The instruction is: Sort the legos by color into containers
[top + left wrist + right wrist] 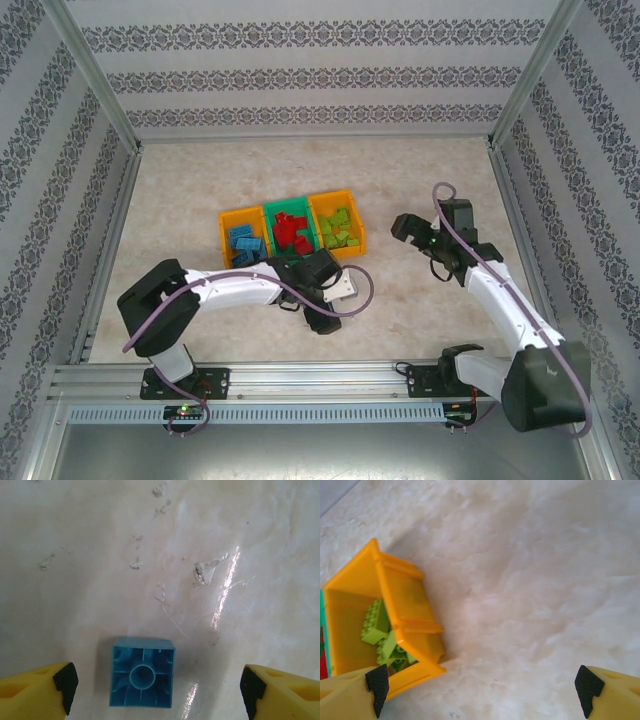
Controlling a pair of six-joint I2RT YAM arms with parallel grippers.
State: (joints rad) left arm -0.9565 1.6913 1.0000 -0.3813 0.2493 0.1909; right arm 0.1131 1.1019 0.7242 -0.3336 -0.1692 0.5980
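While the blue brick (142,672) lies hollow-side up between the left gripper's (159,686) parted fingers, neither touches it; the right gripper (482,684), also parted, hangs well away from it.

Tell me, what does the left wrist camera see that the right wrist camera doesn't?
Left wrist: a blue brick lying upside down on the table, untouched between the open fingers of the left gripper. Right wrist: an orange bin holding lime green bricks, near the open right gripper. Both: the pale table and yellow fingers with black pads.
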